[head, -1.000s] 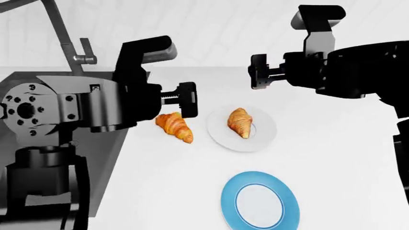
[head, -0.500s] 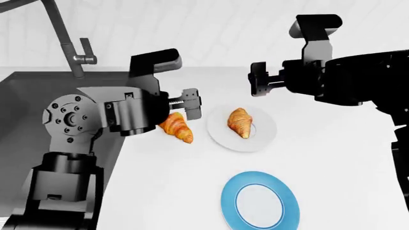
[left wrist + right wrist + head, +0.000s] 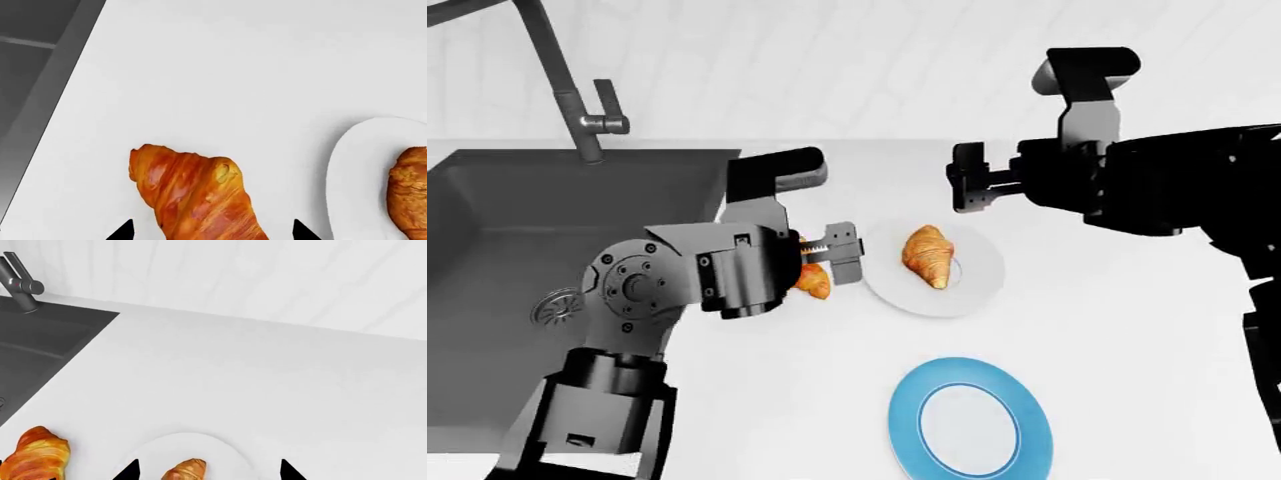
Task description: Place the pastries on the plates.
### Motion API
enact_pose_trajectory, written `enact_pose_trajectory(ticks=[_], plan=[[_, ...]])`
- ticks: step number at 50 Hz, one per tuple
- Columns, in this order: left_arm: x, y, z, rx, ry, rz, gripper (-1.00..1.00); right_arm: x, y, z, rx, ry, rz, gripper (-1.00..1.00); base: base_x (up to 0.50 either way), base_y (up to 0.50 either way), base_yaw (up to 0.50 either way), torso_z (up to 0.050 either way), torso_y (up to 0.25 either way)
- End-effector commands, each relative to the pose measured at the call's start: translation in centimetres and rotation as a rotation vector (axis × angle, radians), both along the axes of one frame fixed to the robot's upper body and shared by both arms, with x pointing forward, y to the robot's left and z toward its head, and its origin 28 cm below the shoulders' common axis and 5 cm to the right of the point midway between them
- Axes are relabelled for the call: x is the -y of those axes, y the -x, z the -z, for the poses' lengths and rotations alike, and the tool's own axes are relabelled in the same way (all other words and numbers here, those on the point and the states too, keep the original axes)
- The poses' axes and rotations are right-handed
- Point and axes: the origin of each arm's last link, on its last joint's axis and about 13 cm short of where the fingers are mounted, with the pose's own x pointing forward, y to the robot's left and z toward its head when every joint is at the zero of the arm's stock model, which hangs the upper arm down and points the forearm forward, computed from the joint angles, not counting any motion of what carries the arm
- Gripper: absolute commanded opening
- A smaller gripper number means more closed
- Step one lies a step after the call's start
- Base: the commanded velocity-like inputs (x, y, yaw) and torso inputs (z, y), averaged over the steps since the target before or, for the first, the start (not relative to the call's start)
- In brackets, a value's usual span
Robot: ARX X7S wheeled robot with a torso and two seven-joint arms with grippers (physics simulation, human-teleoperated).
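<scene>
loose croissant (image 3: 193,192): golden, ridged, flat on counter between left gripper (image 3: 210,231) fingertips | plated croissant (image 3: 928,255): on white plate (image 3: 972,290) just beside | blue-rimmed plate (image 3: 970,420): bare, well apart

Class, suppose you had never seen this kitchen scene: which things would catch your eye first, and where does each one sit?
Brightest are the two golden-brown ridged croissants: one lies on the plain white round plate mid-counter, the other lies bare on the white counter beside that plate, between the open fingertips of the black left gripper. Nearer the robot an unfilled round plate with a wide light-blue rim stands out, and a dark grey sink fills the robot's left side.
</scene>
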Motion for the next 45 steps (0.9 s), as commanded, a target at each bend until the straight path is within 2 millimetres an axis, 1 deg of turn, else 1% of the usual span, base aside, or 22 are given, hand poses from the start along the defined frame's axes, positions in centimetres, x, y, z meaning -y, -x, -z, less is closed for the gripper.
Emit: enact_pose_trajectory(ticks=[1,6,13,14,21,30,32,33,34,35,38,42,45], plan=[[0.7,0.3,2.0,-0.038,-0.021,0.003,1.00,0.4,0.2,0.9,-0.007,-0.013,0.007,1.00,0.00,0.00,0.00,0.000,0.000],[0.8,0.0,2.3,-0.046,-0.007,-0.005,1.00,0.5,0.2,0.7,-0.002,-0.014,0.009,1.00,0.00,0.00,0.00,0.000,0.000],[0.8,-0.1,2.6,-0.047,-0.012,-0.009,1.00,0.4,0.3,1.1,-0.009,-0.019,0.004,1.00,0.00,0.00,0.00,0.000,0.000],[0.8,-0.1,2.5,-0.038,-0.020,-0.012,-1.00,0.5,0.3,1.1,-0.008,-0.019,0.004,1.00,0.00,0.00,0.00,0.000,0.000],[0.7,-0.2,2.3,-0.033,-0.017,-0.016,-1.00,0.4,0.4,0.9,-0.005,-0.019,0.003,1.00,0.00,0.00,0.00,0.000,0.000],[-0.2,-0.2,0.3,0.042,-0.003,-0.073,-1.00,0.5,0.3,0.6,0.008,-0.022,0.000,1.00,0.00,0.00,0.00,0.000,0.000],[-0.5,0.2,-0.5,0.060,-0.005,-0.079,-1.00,0.5,0.4,0.5,0.013,-0.026,0.002,1.00,0.00,0.00,0.00,0.000,0.000],[-0.6,0.3,-0.6,0.064,-0.020,-0.077,-1.00,0.6,0.4,0.4,0.015,-0.025,0.001,1.00,0.00,0.00,0.00,0.000,0.000],[-0.8,0.6,-1.1,0.086,-0.051,-0.059,-1.00,0.6,0.4,0.4,0.015,-0.025,0.001,1.00,0.00,0.00,0.00,0.000,0.000],[-0.9,0.8,-1.7,0.087,-0.049,-0.055,-1.00,0.7,0.4,-0.2,0.032,-0.033,0.006,1.00,0.00,0.00,0.00,0.000,0.000],[-1.4,1.4,-3.7,0.115,-0.050,-0.002,-1.00,0.9,0.4,-0.8,0.052,-0.044,0.015,1.00,0.00,0.00,0.00,0.000,0.000],[-2.0,2.4,-5.0,0.138,-0.068,0.021,-1.00,0.9,0.5,-1.3,0.060,-0.042,0.013,1.00,0.00,0.00,0.00,0.000,0.000],[-2.0,3.6,-6.1,0.161,-0.094,0.106,-1.00,1.0,0.7,-2.5,0.073,-0.033,-0.004,1.00,0.00,0.00,0.00,0.000,0.000]])
